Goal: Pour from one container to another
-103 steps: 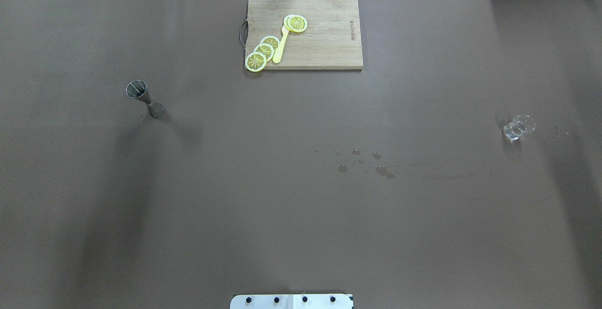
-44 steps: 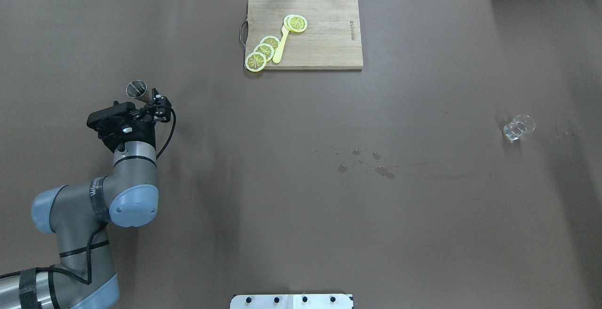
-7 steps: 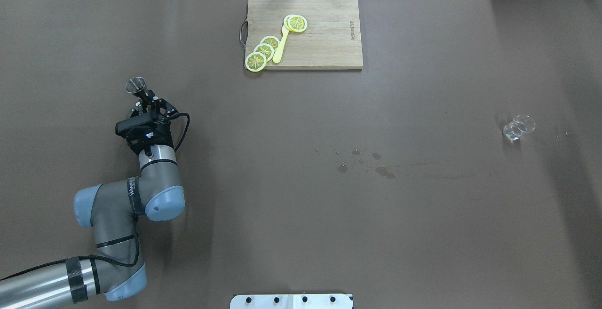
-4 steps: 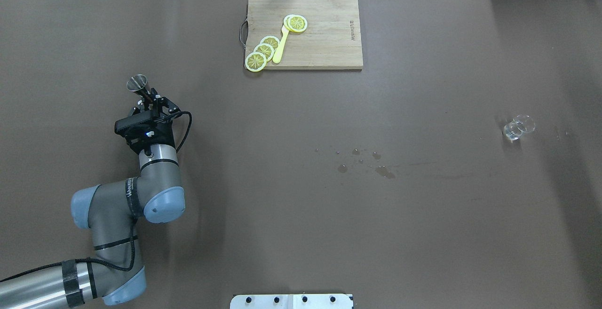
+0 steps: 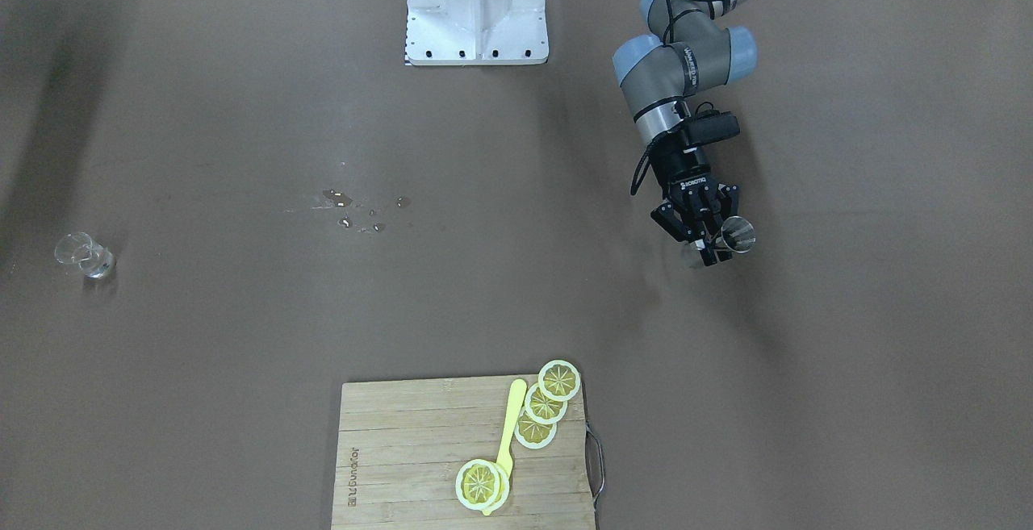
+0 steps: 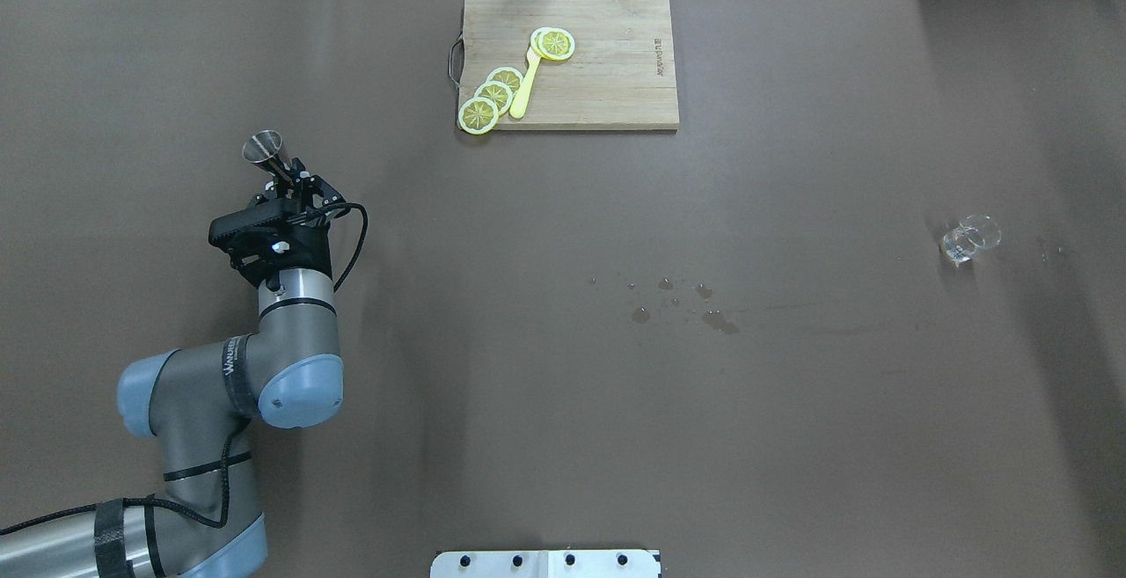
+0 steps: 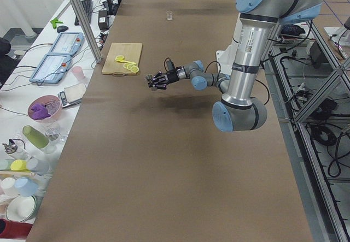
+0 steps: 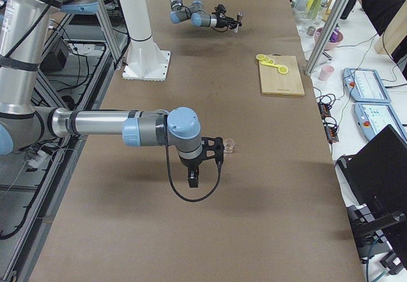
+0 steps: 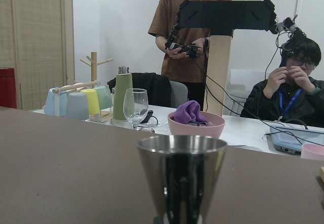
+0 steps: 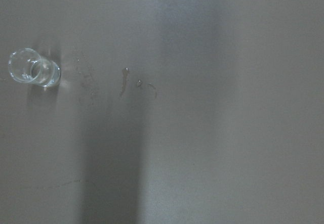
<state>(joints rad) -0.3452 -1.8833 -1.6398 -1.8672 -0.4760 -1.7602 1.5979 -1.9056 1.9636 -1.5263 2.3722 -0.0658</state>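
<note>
A white wall (image 9: 111,21) and a slatted bamboo blind (image 9: 38,37) stand behind a white side bench (image 9: 238,130). Brown paper covers the long table (image 6: 563,428).

Two high cameras look steeply down on the table (image 6: 563,437) from opposite long sides, both catching the cutting board (image 6: 616,76); two more look along it from either end. The left wrist camera sits close behind the steel cup (image 9: 182,178), facing level; the right one looks straight down on the glass (image 10: 33,68).
</note>
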